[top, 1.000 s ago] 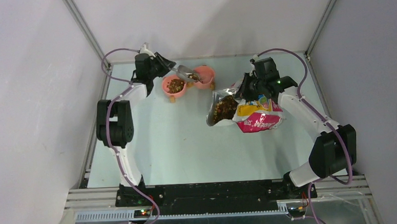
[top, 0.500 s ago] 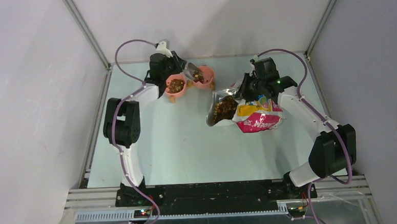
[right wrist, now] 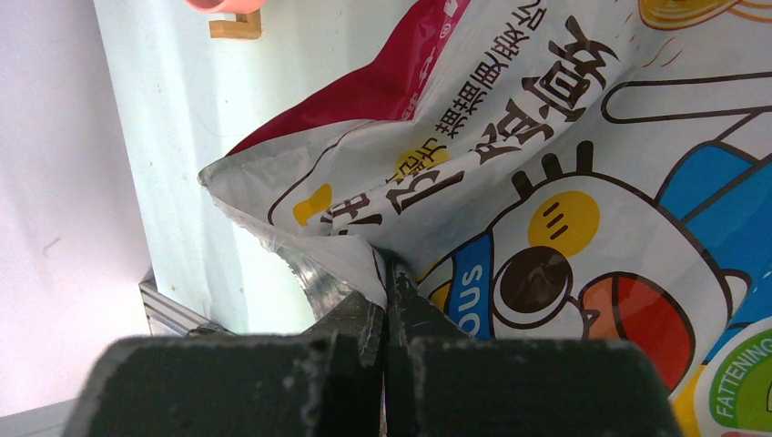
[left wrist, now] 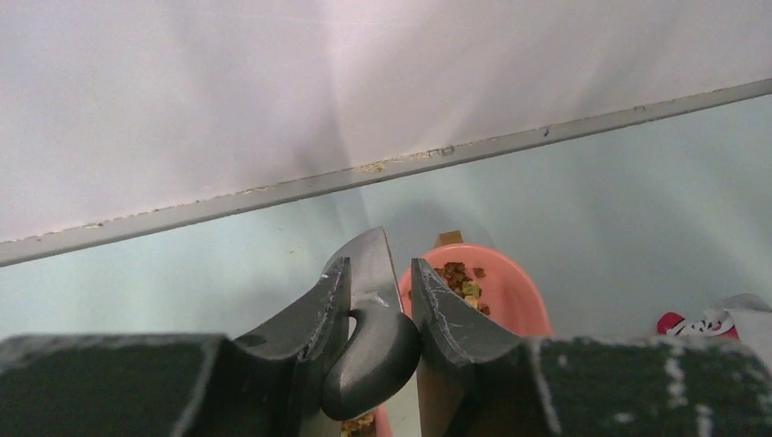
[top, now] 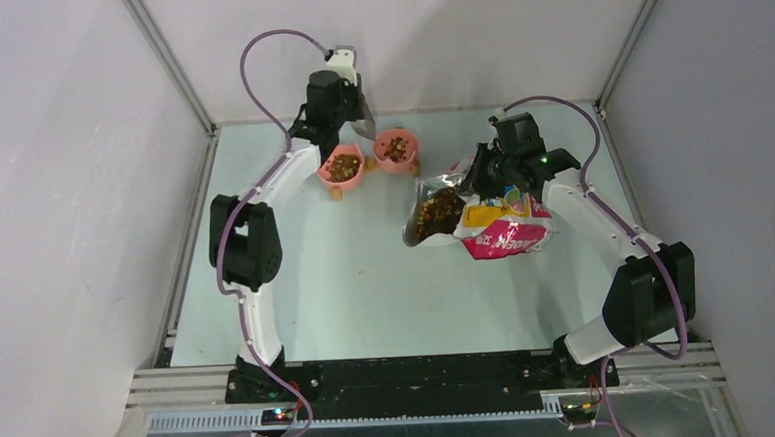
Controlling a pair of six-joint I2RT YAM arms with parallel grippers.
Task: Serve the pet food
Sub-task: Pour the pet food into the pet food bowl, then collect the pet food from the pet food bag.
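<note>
Nearest, the bag point(top: 509, 230) is laid on the surface point(top: 346, 271) with its mouth to the left. Its edge is clamped by the right end effector point(right wrist: 387, 273), and pet food point(top: 435, 214) is seen inside. Farther, more is held in the left bowl point(top: 323, 172) and the right bowl point(top: 410, 155). The scoop point(left wrist: 369, 337) is gripped by the left end effector point(left wrist: 380, 267), nearly upright above the right bowl. The bag's food lies nearer and rightward of it. A second ago the scoop was tilted lower; the bag is unmoved.

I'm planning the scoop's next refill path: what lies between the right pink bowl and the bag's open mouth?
Nothing lies there. The top external view shows only a bare strip of table between the right pink bowl and the mouth of the bag.
</note>
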